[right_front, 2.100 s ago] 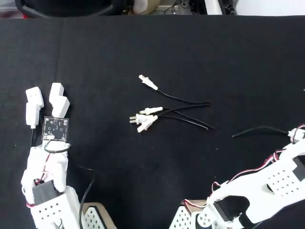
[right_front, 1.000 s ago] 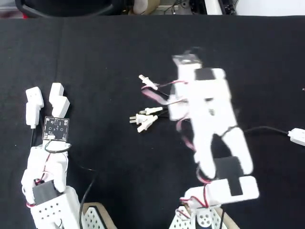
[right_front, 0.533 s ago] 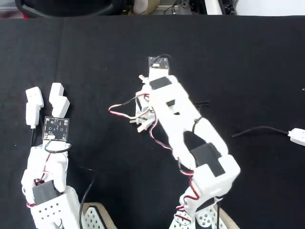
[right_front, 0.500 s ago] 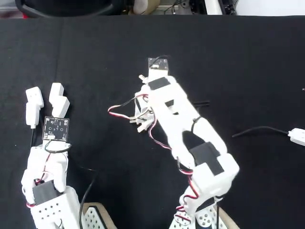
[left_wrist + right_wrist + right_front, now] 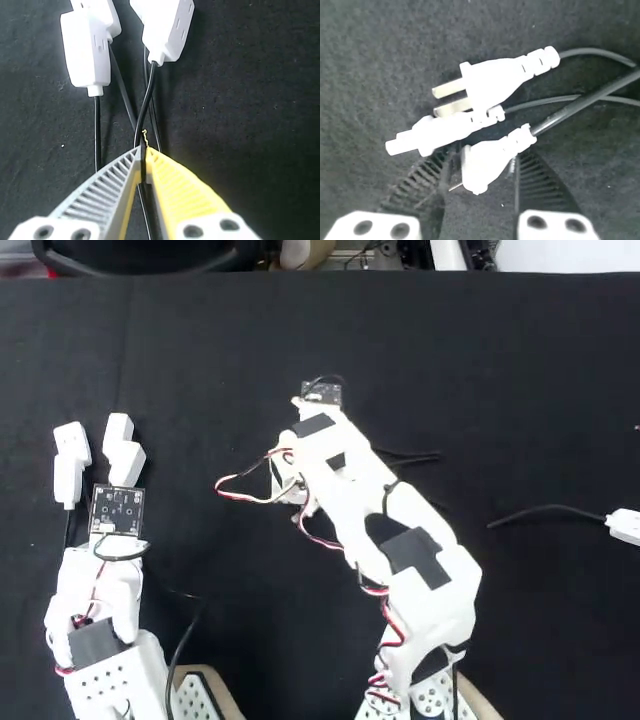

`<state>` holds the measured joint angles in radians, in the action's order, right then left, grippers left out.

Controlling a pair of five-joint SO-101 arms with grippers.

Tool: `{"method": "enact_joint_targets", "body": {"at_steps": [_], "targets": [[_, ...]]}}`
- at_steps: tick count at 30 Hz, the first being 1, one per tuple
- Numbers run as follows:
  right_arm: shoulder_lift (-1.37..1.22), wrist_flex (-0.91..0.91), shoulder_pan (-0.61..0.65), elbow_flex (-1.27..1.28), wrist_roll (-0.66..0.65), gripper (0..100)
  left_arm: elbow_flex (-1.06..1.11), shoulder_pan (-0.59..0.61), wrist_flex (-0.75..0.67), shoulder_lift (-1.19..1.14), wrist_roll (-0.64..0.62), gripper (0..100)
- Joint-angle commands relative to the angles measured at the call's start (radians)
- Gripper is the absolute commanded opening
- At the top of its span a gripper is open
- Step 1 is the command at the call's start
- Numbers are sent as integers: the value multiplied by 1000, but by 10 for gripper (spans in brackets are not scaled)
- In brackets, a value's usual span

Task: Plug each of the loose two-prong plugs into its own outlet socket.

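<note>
Three white two-prong plugs on black cables lie bunched together. The far one (image 5: 495,80) shows both prongs, the middle one (image 5: 445,129) lies crosswise, and the nearest one (image 5: 490,159) lies between the dark fingers of my right gripper (image 5: 482,167), which is open around it. In the high view my right arm (image 5: 345,485) covers this cluster at the table's centre. Four white outlet sockets (image 5: 87,50) (image 5: 165,25) lie just ahead of my left gripper (image 5: 143,156), which is shut on a black socket cable (image 5: 147,105). The sockets (image 5: 68,465) (image 5: 122,448) sit at the left.
A white connector (image 5: 625,526) on a black cable lies at the right edge. The black cloth table (image 5: 500,370) is bare at the back and right. My left arm (image 5: 95,610) stands at the near left corner.
My right arm swung from the right edge across to the centre and came down over the plug cluster, leaving the white connector at the right. The left arm has kept still.
</note>
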<state>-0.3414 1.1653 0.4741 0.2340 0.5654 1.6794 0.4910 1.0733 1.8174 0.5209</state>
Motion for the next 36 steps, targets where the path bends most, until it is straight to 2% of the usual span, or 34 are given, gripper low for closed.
{"method": "enact_joint_targets", "body": {"at_steps": [1,6,10,13,19,23,30,36], "targets": [[8,-5,5,-35,3,24,19,-1,-11,2,6,33],[10,2,3,-35,-14,11,19,-1,-11,2,6,33],[12,8,5,-31,-130,12,19,-1,-11,2,6,33],[12,80,9,-51,-265,15,19,-1,-11,2,6,33],[4,252,-43,-96,-654,16,19,-1,-11,2,6,33],[2,281,-74,-85,-801,57,19,-1,-11,2,6,33],[2,299,-77,-81,-818,172,19,-2,-11,2,6,33],[2,288,-75,-84,-818,181,19,1,-11,2,6,33]]}}
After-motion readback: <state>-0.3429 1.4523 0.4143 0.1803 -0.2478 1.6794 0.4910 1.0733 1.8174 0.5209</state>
